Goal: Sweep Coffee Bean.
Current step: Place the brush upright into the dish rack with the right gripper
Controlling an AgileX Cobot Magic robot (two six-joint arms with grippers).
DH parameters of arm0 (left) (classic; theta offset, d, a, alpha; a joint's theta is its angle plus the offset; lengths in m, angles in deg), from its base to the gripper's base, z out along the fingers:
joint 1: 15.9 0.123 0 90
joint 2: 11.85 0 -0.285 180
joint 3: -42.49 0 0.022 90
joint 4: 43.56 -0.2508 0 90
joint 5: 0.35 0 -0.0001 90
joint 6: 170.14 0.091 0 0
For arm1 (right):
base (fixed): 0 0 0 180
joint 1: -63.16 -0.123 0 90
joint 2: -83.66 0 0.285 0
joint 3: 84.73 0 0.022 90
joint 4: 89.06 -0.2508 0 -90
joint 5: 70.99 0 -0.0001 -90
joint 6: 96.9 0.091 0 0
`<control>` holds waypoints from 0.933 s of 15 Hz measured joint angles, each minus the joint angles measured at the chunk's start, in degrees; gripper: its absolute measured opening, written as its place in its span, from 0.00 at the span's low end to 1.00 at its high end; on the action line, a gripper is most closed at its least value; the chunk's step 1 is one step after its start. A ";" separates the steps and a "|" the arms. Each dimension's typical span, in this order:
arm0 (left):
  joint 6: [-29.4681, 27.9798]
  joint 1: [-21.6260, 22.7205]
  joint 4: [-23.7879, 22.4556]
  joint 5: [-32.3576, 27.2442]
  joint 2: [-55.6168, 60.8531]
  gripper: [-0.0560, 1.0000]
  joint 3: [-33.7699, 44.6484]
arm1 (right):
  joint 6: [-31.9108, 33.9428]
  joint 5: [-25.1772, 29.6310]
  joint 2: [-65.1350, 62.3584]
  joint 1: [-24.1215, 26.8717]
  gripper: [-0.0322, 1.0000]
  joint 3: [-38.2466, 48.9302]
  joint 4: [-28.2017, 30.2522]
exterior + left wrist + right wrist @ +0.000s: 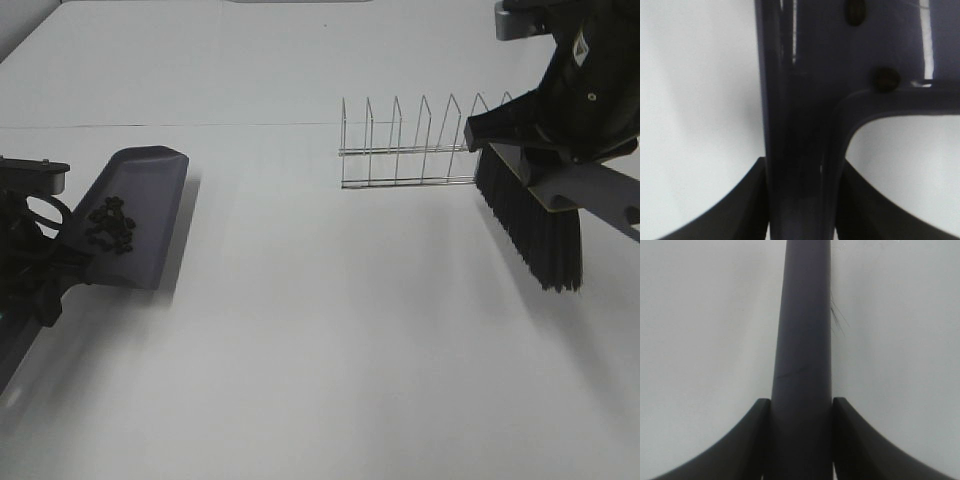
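The coffee beans (111,225) lie as a cluster of tiny dark pellets inside the grey-purple dustpan (145,200) at the left of the exterior view. My left gripper (50,268) is shut on the dustpan's handle (800,150), its dark fingers (747,205) pressed on both sides; two beans (886,78) show on the pan there. My right gripper (575,130) is shut on the brush (530,220) at the right and holds it above the table, black bristles pointing down. In the right wrist view the brush handle (802,365) runs between the fingers (747,440).
A wire dish rack (420,145) stands on the white table (320,350) just left of the brush. The table's far edge lies along the top of the exterior view.
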State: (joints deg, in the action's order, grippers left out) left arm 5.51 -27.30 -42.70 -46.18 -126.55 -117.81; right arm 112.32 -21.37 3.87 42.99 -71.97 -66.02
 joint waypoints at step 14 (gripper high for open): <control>0.06 0.00 0.92 1.32 0.00 0.37 0.00 | 17.70 -10.03 10.71 0.06 0.38 1.03 14.44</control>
State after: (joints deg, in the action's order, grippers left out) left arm 5.56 -27.30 -41.78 -44.87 -126.55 -117.81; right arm 130.02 -31.40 14.58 43.05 -70.94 -51.59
